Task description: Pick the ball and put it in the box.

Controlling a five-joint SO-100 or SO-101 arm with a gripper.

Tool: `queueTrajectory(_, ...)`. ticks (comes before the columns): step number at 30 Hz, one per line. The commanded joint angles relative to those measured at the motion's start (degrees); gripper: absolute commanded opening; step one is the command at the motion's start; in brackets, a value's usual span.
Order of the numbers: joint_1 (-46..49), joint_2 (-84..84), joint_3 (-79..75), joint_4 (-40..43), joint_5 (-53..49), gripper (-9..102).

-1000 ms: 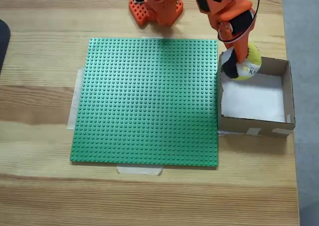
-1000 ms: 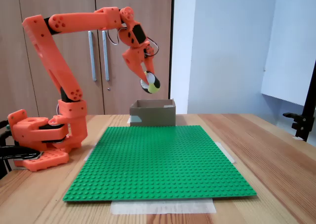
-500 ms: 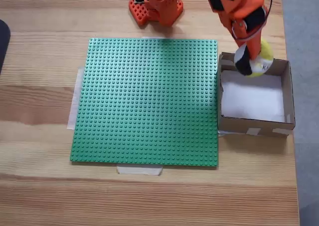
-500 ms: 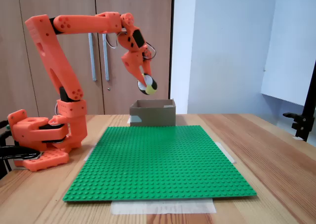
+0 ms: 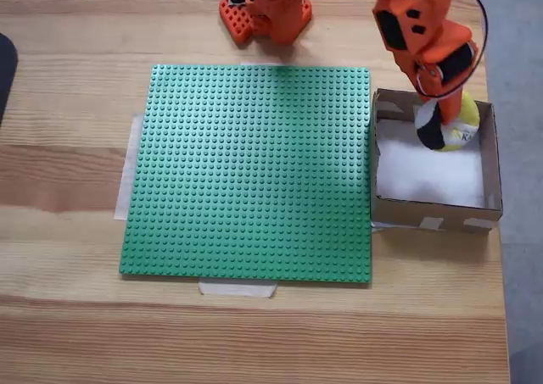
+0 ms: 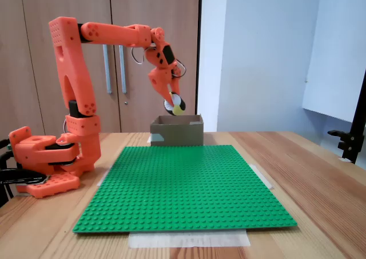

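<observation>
Fixed view from above: pincer (image 5: 441, 130) pinching ball (image 5: 454, 128) over box (image 5: 428, 213); side fixed view shows ball above rim.

Ball (image 5: 447, 127), white, black and yellow, clamped between the gripper (image 5: 443, 123) fingers, suspended above the open cardboard box (image 5: 433, 211) directly below.

Upper arm (image 5: 407, 2) and base (image 5: 265, 7) cut off by the top edge in a fixed view. Fingers (image 5: 430, 123) covering part of the ball (image 5: 458, 130). Box (image 6: 177, 130) floor hidden behind its near wall in a fixed view. Lettering on the ball too small to read.
</observation>
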Motion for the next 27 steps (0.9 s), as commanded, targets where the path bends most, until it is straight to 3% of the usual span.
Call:
queueTrajectory(1,0.18,-0.53,-4.48,-1.23,0.79,0)
queueTrajectory(17,2.9,-2.02,-1.23,-2.29,1.85,3)
queueTrajectory(27,2.46,-1.05,0.7,-2.29,2.11,12)
